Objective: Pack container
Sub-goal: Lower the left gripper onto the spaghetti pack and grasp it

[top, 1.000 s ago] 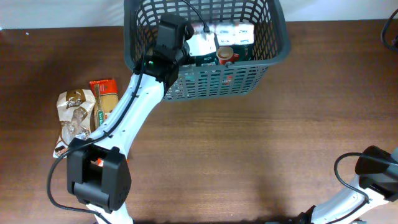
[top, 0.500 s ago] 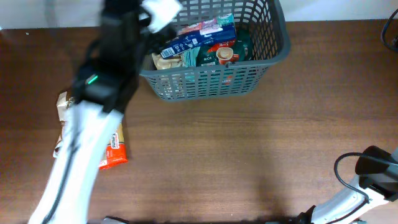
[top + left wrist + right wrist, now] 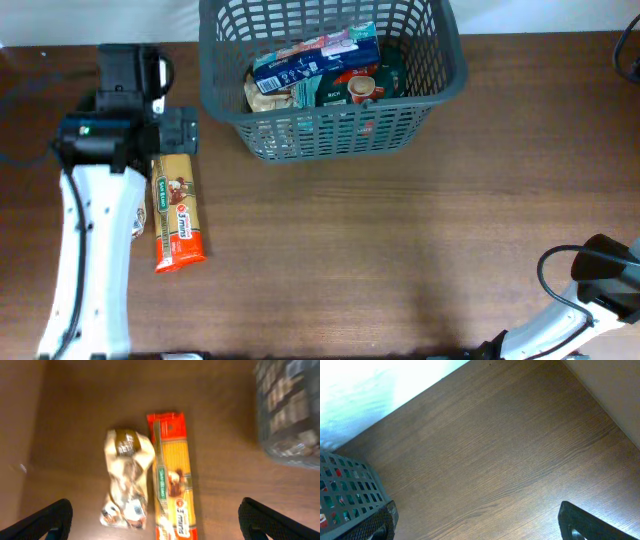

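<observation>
Left arm [image 3: 95, 250] stretched forward, left tool [image 3: 159, 521] wide open and empty, right tool [image 3: 478, 522] wide open and empty.

Dark brown wooden tabletop [image 3: 400, 240]. Beneath the left gripper [image 3: 160, 522] lie an orange spaghetti packet [image 3: 172, 480] and, touching it, a crumpled beige bag [image 3: 127, 477]. A grey basket [image 3: 335, 130] stands ahead to the gripper's right.

The basket [image 3: 330, 135] is dark grey, its sides a slotted lattice. Inside it I see a blue carton [image 3: 315, 58] with white and red print, and a dark green packet [image 3: 388, 78]. Left of the basket, the pasta packet [image 3: 172, 485] is orange-red with a yellow window and green strip, and the bag [image 3: 127, 480] is cream printed brown. The table [image 3: 400, 250] is brown wood grain. My left fingers [image 3: 50, 520] are black.
</observation>
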Controlling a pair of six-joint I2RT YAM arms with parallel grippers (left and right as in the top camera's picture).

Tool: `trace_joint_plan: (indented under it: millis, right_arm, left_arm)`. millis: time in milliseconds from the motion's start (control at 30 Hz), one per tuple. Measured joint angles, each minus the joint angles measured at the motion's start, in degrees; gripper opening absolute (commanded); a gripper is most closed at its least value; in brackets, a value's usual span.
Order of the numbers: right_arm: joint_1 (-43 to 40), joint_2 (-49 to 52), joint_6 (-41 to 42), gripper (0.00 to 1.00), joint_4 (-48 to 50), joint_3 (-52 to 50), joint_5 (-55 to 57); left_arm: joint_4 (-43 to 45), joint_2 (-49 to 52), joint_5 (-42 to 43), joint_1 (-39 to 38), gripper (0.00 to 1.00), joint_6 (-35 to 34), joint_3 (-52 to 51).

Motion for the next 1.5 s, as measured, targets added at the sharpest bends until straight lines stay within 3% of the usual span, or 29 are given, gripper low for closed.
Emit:
trace_joint_plan:
  millis: [300, 500, 1067, 1100, 1133, 1167, 1267, 1500]
  right_arm:
    - [0.0, 0.0, -0.02, 0.99, 0.0, 0.02, 0.0]
    - [0.0, 0.0, 0.0, 0.99, 0.0, 0.0, 0.0]
    - [0.0, 0.0, 0.0, 0.99, 0.0, 0.0, 0.0]
    - [0.0, 0.0, -0.04, 0.99, 0.02, 0.0, 0.0]
    - [0.0, 0.0, 0.0, 0.99, -0.04, 0.0, 0.0]
    - [0.0, 0.0, -0.02, 0.99, 0.07, 0.0, 0.0]
    - [0.0, 0.0, -0.02, 0.99, 0.0, 0.0, -0.02]
    - [0.0, 0.0, 0.0, 0.99, 0.0, 0.0, 0.0]
  left_arm:
    - [0.22, 3.5, 3.58, 1.33, 0.99, -6.75, -4.9]
    - [1.86, 11.02, 3.82, 5.46, 0.99, -12.68, -11.28]
    - [9.97, 29.29, 4.39, 7.72, 1.0, -13.77, -14.62]
    - [10.25, 29.33, 4.39, 7.96, 0.95, -13.68, -14.49]
    - [10.64, 29.4, 4.87, 8.35, 0.82, -13.66, -14.45]
    - [10.95, 29.49, 5.29, 8.68, 0.59, -13.4, -14.45]
    - [11.67, 29.86, 6.75, 9.29, 0.03, -12.66, -14.4]
    - [10.25, 28.94, 7.5, 9.62, 0.02, -9.66, -12.85]
